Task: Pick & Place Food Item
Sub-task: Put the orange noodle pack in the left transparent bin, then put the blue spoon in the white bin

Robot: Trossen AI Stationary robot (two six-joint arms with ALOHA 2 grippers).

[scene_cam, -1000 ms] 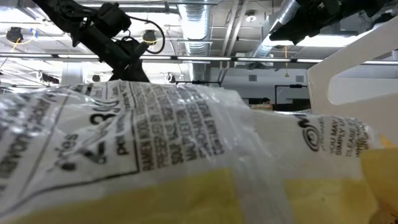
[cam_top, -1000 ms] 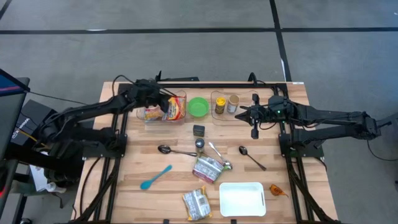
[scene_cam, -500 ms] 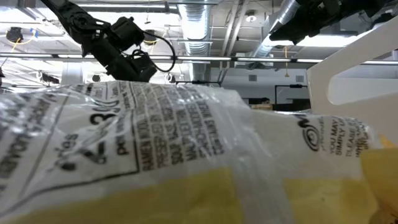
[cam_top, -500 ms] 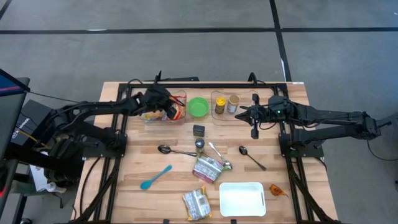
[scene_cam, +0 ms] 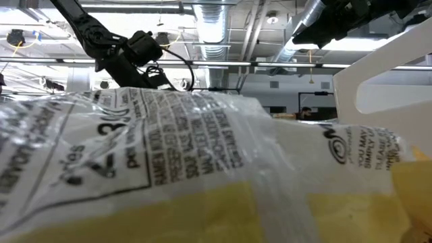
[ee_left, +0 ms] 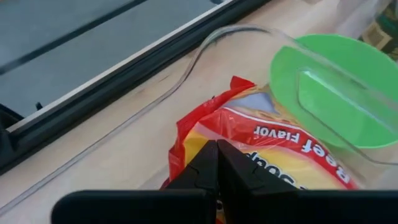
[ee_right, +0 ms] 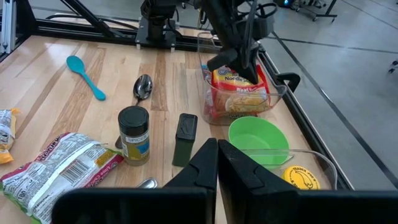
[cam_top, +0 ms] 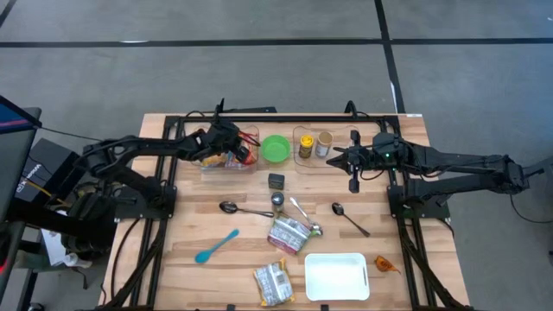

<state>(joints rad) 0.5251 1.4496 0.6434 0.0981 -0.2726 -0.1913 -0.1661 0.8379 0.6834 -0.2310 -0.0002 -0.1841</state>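
Observation:
A red and yellow noodle packet [ee_left: 273, 143] stands in a clear plastic bin [ee_left: 205, 37] at the table's far left, beside a green bowl [cam_top: 276, 148]. My left gripper [ee_left: 217, 152] is shut at the packet's upper red edge, slanting down into the bin [ee_right: 273, 93]. The right wrist view shows the same gripper [ee_right: 244, 70] just above the packet [ee_right: 239, 93]. My right gripper [ee_right: 217, 158] is shut on nothing and hangs above the table at the far right [cam_top: 339, 156]. A clear bag close to the low camera hides the table there. My left gripper has its two fingers closed at the packet's top red edge [ee_left: 183, 146]. The fingers come slanting down from the table's left side. They hide the exact spot, so the number of layers does not show. The packet stands upright with its lower part inside the bin.
A second clear bin holds two jars [cam_top: 314, 145] right of the bowl. On the mid-table lie a black box [cam_top: 276, 180], a spice jar [cam_top: 277, 201], spoons [cam_top: 235, 208], a silver packet [cam_top: 289, 233], a blue spoon [cam_top: 216, 245], a white tray [cam_top: 337, 276] and another packet [cam_top: 274, 282].
My left gripper has come down toward the clear bin and shifted toward the green bowl, rolling a little as it went. Its fingers stay shut.

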